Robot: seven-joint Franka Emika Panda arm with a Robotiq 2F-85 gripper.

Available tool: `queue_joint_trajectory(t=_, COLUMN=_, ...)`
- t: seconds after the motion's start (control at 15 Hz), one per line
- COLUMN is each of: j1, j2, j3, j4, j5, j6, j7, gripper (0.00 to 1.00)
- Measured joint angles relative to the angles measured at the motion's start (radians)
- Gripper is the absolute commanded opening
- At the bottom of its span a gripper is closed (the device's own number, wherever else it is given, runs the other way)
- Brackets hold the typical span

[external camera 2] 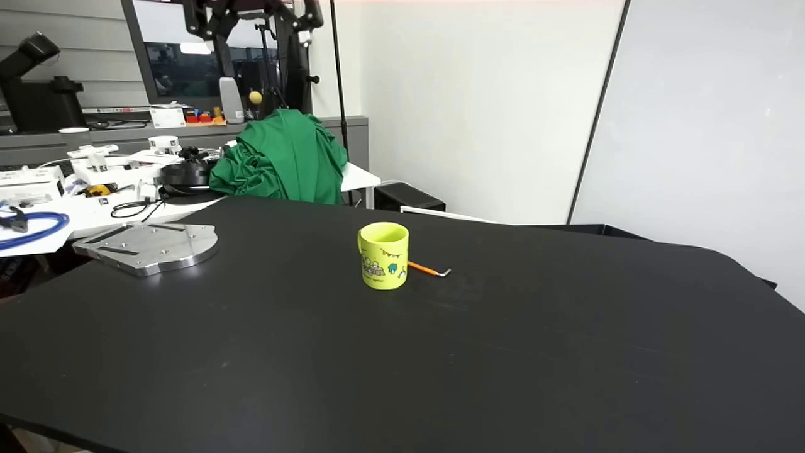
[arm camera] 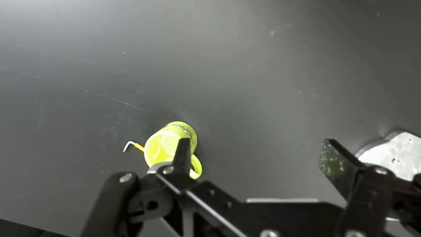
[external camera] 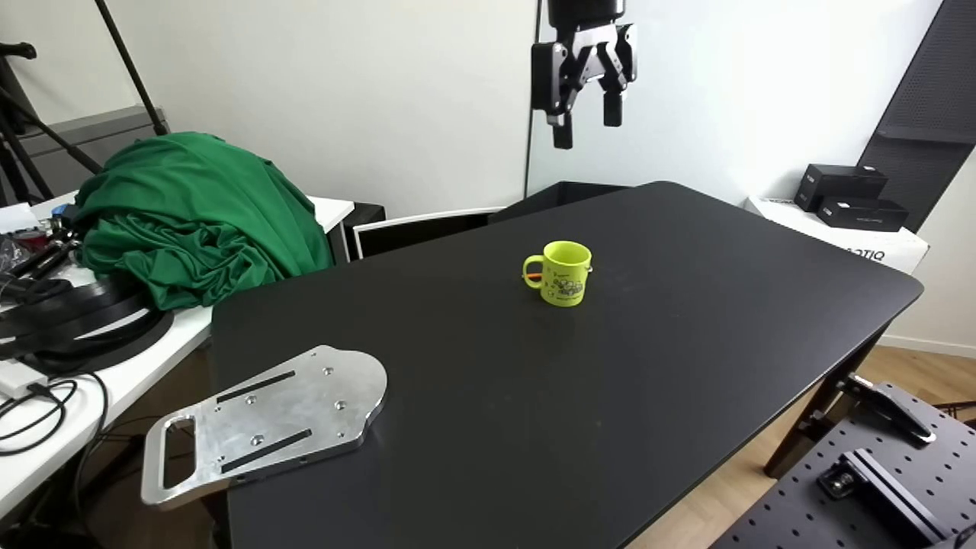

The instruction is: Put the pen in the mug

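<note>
The lime yellow-green mug stands upright on the black table, also in an exterior view and in the wrist view. Its inside looks empty in the wrist view. No slim dark pen shows; it is hidden or out of view. A thin orange stick with a bent metal tip lies on the table beside the mug and partly hidden by it; it also shows in the wrist view. My gripper is open and empty, high above the table; in the wrist view one finger overlaps the mug.
A silver metal plate with a handle slot lies on the table's edge, also in an exterior view. A large green cloth heap sits on a white side table. Walls stand behind the black table.
</note>
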Motion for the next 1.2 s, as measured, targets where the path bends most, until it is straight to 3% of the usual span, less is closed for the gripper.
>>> queue_joint_trajectory(t=0.27, j1=-0.025, j2=0.025, j3=-0.058, j4=0.062, j5=-0.094, j6=-0.096, j7=-0.271, gripper=1.0)
queue_joint_trajectory(t=0.6, j1=-0.048, j2=0.07, j3=-0.1, j4=0.11, j5=-0.263, j6=-0.111, j7=-0.553, gripper=1.0)
queue_joint_trajectory(t=0.93, j1=-0.067, j2=0.111, j3=-0.133, j4=0.153, j5=-0.323, j6=0.034, j7=-0.855, gripper=1.0)
queue_joint_trajectory(t=1.2, j1=-0.107, j2=0.164, j3=-0.176, j4=0.213, j5=-0.196, j6=0.205, j7=-1.152, gripper=1.0)
